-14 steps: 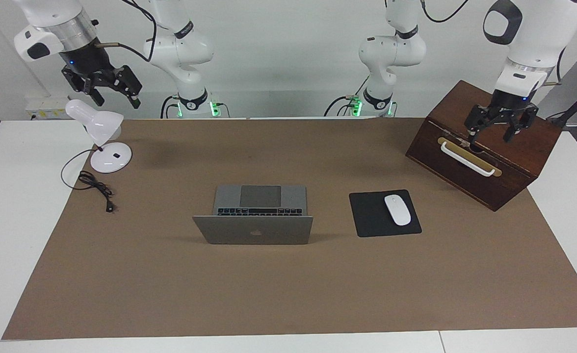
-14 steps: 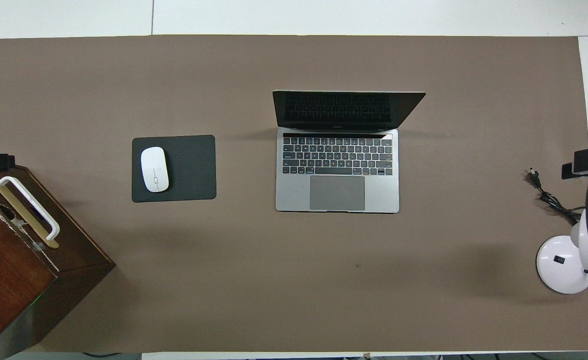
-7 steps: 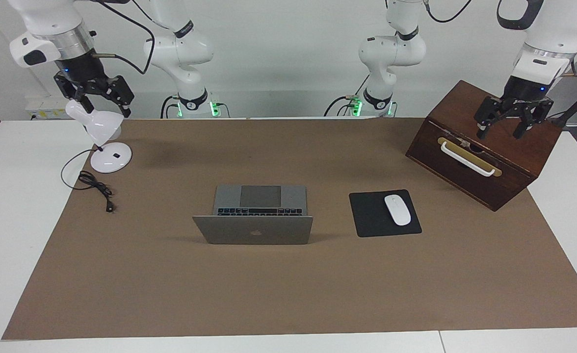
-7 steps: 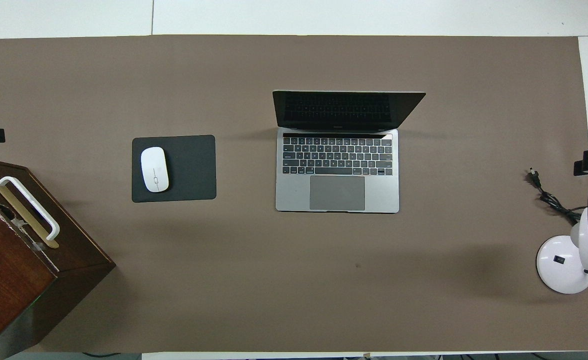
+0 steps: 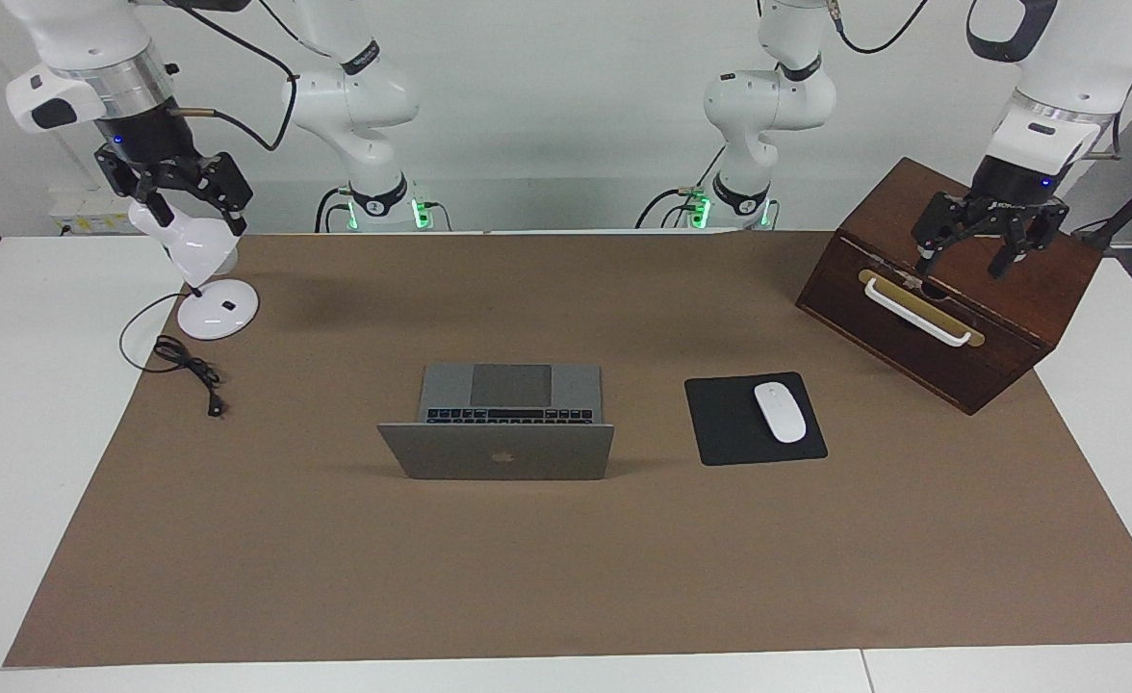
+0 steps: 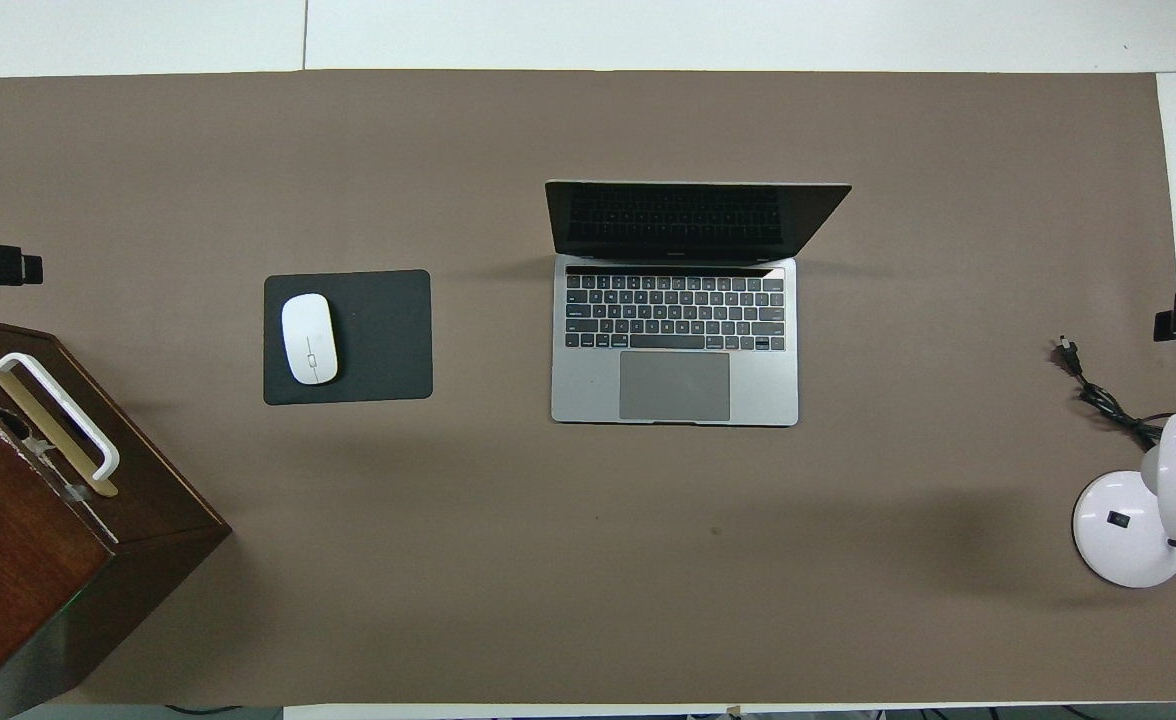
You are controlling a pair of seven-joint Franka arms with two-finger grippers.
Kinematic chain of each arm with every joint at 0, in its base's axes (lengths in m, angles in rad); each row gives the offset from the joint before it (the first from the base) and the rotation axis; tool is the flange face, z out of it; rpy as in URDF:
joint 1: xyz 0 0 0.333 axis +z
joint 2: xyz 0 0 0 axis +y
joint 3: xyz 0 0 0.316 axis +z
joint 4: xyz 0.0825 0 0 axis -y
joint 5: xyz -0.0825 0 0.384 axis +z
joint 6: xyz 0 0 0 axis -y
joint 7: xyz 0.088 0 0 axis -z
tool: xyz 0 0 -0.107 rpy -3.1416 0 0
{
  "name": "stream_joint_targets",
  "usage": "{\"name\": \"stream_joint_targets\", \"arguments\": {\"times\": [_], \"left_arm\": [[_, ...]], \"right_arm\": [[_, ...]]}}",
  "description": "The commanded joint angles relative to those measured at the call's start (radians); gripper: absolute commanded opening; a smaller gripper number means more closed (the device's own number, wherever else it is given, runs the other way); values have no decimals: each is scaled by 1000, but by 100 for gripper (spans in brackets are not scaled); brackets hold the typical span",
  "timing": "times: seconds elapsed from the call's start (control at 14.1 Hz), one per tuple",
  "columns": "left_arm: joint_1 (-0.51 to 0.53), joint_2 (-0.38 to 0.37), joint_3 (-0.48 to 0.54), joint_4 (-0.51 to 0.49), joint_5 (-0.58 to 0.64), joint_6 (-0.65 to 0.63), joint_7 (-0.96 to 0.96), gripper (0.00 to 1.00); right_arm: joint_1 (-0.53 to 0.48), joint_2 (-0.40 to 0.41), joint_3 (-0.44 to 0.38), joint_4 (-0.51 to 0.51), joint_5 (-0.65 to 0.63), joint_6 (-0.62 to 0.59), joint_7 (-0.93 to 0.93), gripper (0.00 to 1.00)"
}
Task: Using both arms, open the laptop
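Laptop (image 5: 497, 433): lid up, mat centre.
Left gripper (image 5: 971, 252): fingers spread wide, empty — over wooden box (image 5: 951, 289), laptop's 2 o'clock in the facing view.
Right gripper (image 5: 191, 204): fingers apart, empty — over lamp (image 5: 202, 260), 10 o'clock.

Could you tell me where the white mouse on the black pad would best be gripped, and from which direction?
Probably across its long sides at mid-length, coming straight down. The white mouse lies flat on the black mouse pad, low and rounded, with bare pad around it. Its long axis runs toward and away from the robots, so fingers closing across it have the narrower span.
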Motion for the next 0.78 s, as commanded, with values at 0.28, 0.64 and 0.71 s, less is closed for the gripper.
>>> {"name": "stream_joint_targets", "arguments": {"times": [0.28, 0.64, 0.71], "left_arm": [[-13, -1, 11, 4, -6, -22, -6, 100], [-15, -5, 9, -5, -6, -20, -6, 100], [-15, -6, 8, -6, -6, -17, -6, 100]], "right_arm": [[-211, 77, 178, 87, -1, -26, -21, 100], [-211, 77, 195, 84, 18, -17, -13, 100], [-211, 80, 195, 83, 21, -17, -13, 100]]}}
